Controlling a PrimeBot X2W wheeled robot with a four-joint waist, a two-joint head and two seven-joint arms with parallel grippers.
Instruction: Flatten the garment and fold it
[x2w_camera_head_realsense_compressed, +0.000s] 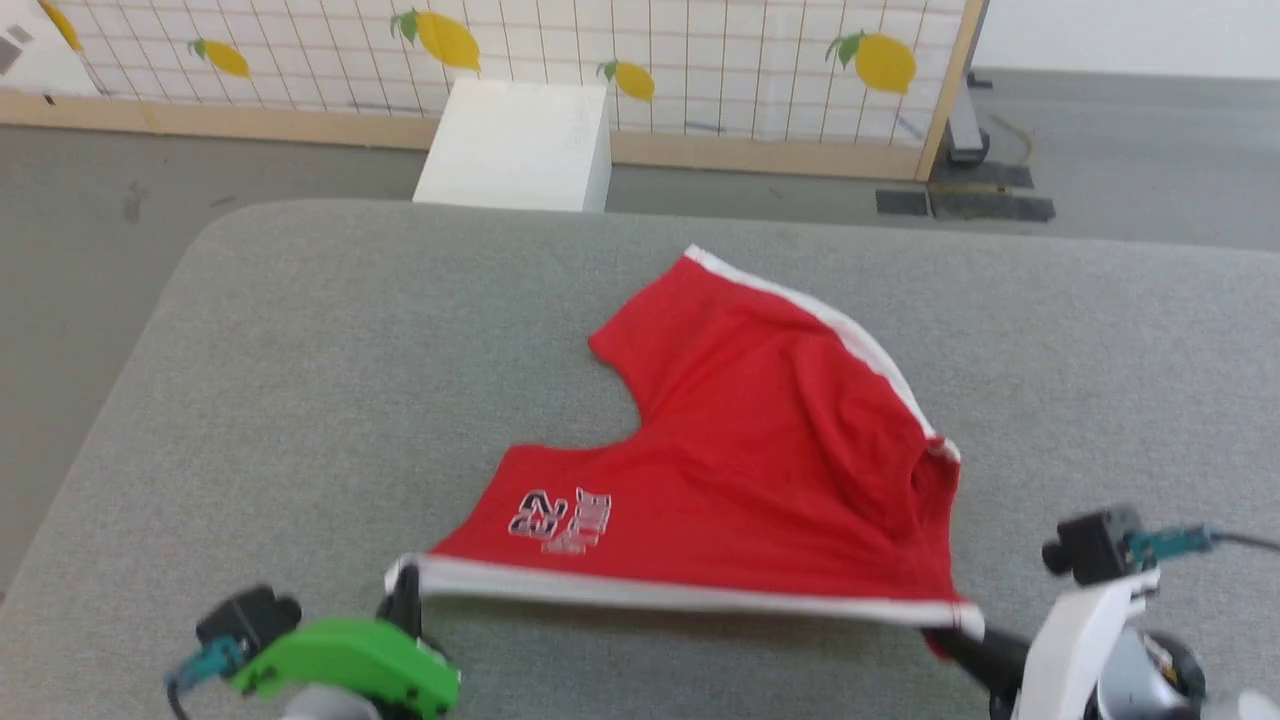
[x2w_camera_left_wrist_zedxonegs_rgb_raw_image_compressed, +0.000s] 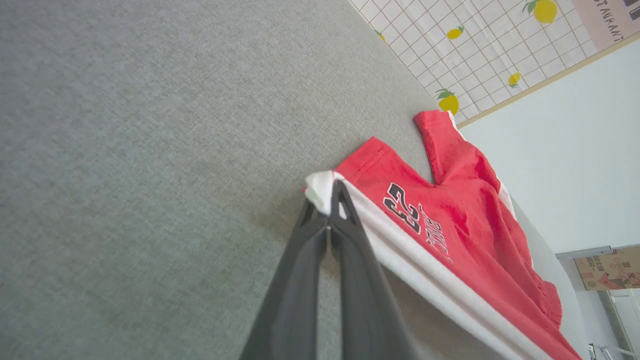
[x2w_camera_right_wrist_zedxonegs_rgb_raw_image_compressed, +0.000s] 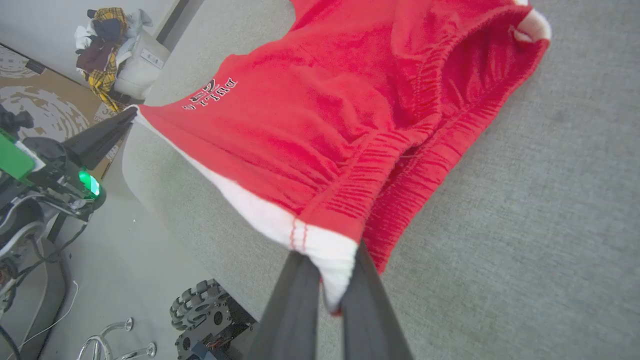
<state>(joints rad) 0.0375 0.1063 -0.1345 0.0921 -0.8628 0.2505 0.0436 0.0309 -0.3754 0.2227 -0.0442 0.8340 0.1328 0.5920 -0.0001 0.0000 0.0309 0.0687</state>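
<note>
Worktop: a broad grey felt-like fabric worktop (x2w_camera_head_realsense_compressed: 300, 400) with a rounded corner at 10 o'clock in the head view.
Room: a plain grey floor (x2w_camera_head_realsense_compressed: 80, 250) runs round the worktop. A pale wood-framed screen (x2w_camera_head_realsense_compressed: 700, 60) with a grid and yellow lemon print stands at 12 o'clock.
Box: a white square box (x2w_camera_head_realsense_compressed: 520, 145) sits on the floor just before the screen, at 11 o'clock.
Mats: dark flat mats (x2w_camera_head_realsense_compressed: 965, 205) lie on the floor at 1 o'clock.
Clothes: the right wrist view has a heap of clothes (x2w_camera_right_wrist_zedxonegs_rgb_raw_image_compressed: 107, 35), one piece yellow plaid, at its 10 o'clock.
Garment: the bright red soft-fabric garment (x2w_camera_head_realsense_compressed: 760, 440) with white bands lies wrinkled on the worktop, from the centre toward 4 o'clock. Its near white hem is stretched taut and lifted between the two tools.
Left tool: the dark-fingered left tool (x2w_camera_left_wrist_zedxonegs_rgb_raw_image_compressed: 325, 200) at 7 o'clock is pinched tight on the white hem corner.
Right tool: the right tool (x2w_camera_right_wrist_zedxonegs_rgb_raw_image_compressed: 330, 255) at 5 o'clock is clamped on the other white corner, beside the gathered waistband.
Writing: the garment's print (x2w_camera_left_wrist_zedxonegs_rgb_raw_image_compressed: 402, 207) reads "23"; the word beside it may be "BULLS", too blurred to be sure. A pink poster (x2w_camera_left_wrist_zedxonegs_rgb_raw_image_compressed: 607, 20) shows the letters "TAURAN".
</note>
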